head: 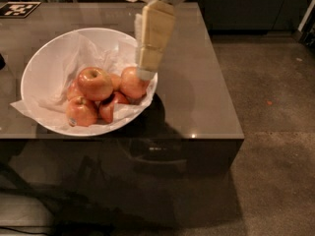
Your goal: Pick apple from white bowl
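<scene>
End effector [145,73] hangs, seemingly, above white bowl [29,65] rim.

A glossy grey desk [202,87] on speckled floor [275,141] bore a black-and-white marker [17,9] far-left, the claw [145,74] hanging above.

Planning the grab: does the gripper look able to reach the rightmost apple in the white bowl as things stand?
Probably yes. The gripper hangs at the white bowl's right rim, just above the rightmost apple, with nothing covering it. Other apples crowd its left side, which may hamper a grasp.
</scene>
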Robot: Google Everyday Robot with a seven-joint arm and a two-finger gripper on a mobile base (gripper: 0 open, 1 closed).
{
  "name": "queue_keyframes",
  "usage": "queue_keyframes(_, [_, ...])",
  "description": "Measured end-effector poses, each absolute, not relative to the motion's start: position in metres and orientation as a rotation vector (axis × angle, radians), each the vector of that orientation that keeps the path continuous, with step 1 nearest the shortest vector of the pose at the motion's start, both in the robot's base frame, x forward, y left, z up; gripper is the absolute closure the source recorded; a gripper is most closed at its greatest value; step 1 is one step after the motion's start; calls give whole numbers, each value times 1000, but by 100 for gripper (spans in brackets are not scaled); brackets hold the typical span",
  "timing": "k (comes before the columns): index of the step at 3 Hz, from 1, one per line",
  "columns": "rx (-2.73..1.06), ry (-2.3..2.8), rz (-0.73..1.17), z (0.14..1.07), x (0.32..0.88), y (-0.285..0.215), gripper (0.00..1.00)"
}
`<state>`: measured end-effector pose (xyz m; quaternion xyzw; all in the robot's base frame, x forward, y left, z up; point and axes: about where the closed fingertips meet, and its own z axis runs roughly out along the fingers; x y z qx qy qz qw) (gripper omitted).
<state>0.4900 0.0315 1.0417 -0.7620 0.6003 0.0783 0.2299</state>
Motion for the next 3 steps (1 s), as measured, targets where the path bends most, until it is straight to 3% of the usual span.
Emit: queue_keyframes(3, [-2149, 1587, 247, 1006, 508, 68, 0])
